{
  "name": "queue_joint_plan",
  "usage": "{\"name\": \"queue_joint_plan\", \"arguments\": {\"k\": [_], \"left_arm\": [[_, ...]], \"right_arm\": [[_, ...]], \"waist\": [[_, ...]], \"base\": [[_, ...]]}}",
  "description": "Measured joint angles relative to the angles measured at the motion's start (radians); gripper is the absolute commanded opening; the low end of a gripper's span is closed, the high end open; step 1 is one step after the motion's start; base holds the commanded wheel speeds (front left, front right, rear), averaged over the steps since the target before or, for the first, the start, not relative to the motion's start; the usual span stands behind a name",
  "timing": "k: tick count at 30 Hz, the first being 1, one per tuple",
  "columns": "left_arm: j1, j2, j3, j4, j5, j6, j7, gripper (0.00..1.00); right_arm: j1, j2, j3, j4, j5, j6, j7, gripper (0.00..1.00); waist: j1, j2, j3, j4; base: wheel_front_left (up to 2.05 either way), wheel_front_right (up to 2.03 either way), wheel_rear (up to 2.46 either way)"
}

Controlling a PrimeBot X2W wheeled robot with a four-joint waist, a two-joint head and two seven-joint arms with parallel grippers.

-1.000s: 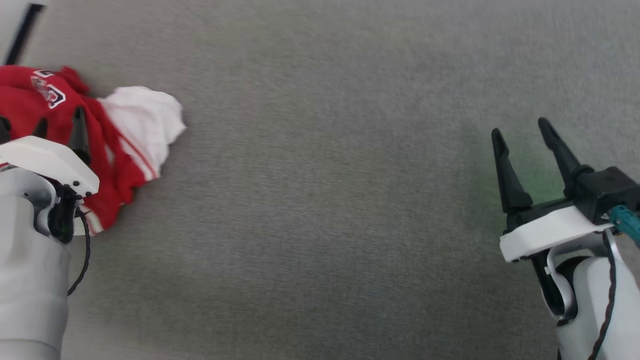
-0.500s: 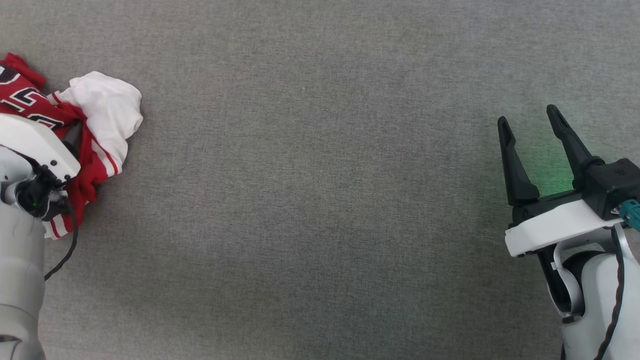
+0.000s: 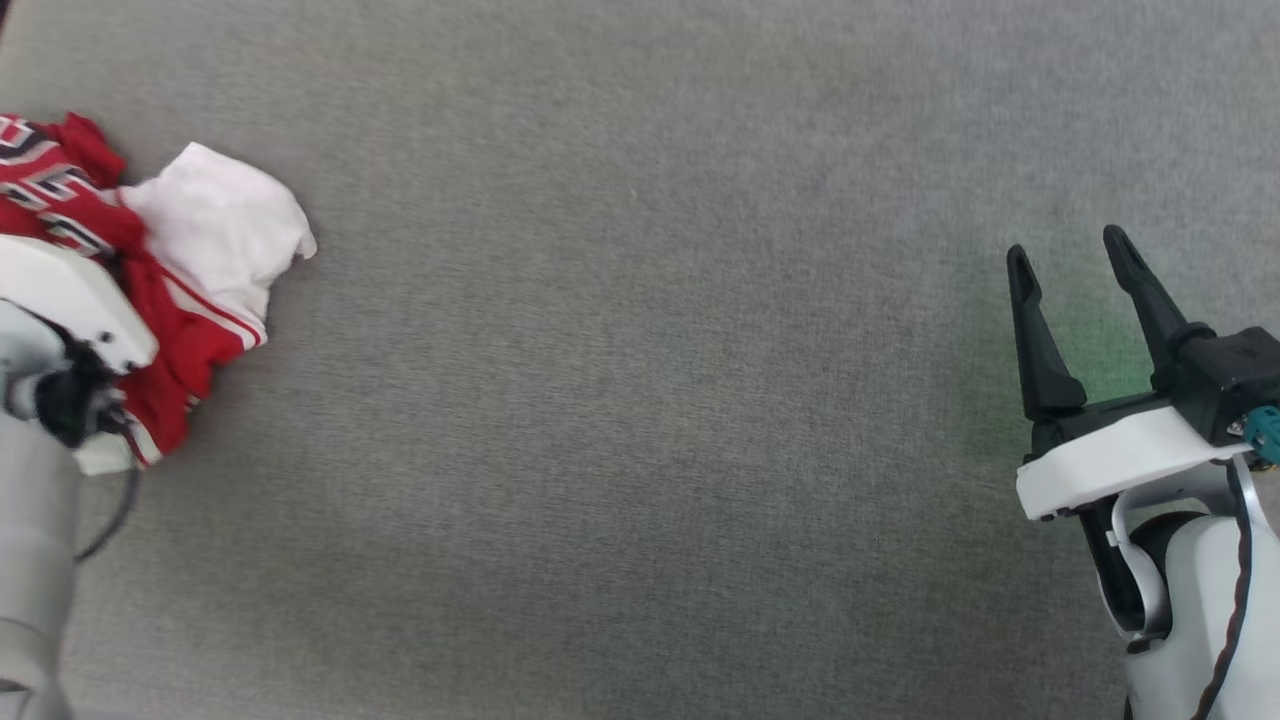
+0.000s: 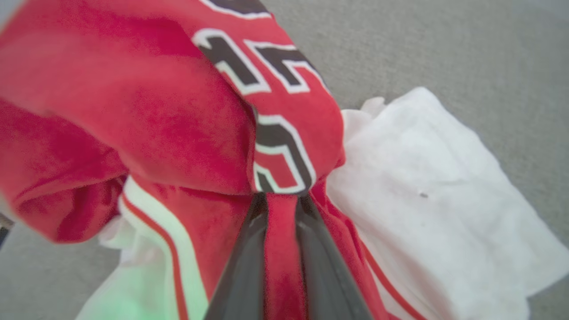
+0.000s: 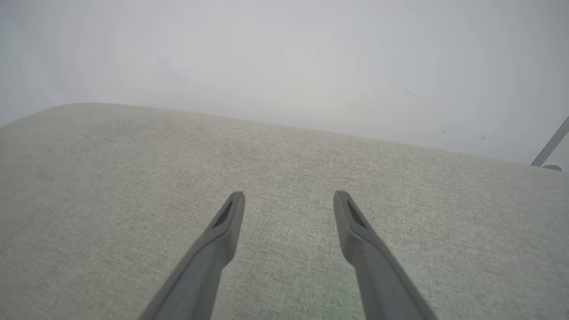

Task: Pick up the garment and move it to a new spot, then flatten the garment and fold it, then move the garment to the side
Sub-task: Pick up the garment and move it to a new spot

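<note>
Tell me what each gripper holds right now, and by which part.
The left gripper is shut on the garment, pinching a red fold next to the black lettering. The right gripper is open, holding nothing.

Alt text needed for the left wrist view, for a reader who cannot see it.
The left gripper pinches a fold of the crumpled red garment between its two dark fingers. Black, white-outlined lettering crosses the red cloth, a white sleeve spreads to the right, and a grey surface shows behind.

The left pincer (image 4: 281,198), two long dark fingers, is pinching a fold of the red jersey garment (image 4: 155,111). The right pincer (image 3: 1066,243) is hovering, fingers spread wide, pointing forward.
</note>
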Motion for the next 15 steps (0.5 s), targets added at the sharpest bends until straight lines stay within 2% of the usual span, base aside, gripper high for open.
{"name": "queue_joint_plan", "arguments": {"k": [7, 15], "left_arm": [[0.000, 0.062, -0.065, -0.114, 0.016, 0.000, -0.147, 0.00], [0.029, 0.134, -0.143, -0.272, 0.008, 0.000, -0.200, 0.00]], "right_arm": [[0.029, 0.018, -0.020, 0.032, 0.009, 0.000, -0.027, 1.00], [0.085, 0.040, -0.054, 0.062, 0.020, 0.000, -0.058, 1.00]], "waist": [[0.0000, 0.0000, -0.081, 0.023], [0.0000, 0.0000, -0.196, 0.056]], "base": [[0.00, 0.00, 0.00], [0.00, 0.00, 0.00]]}}
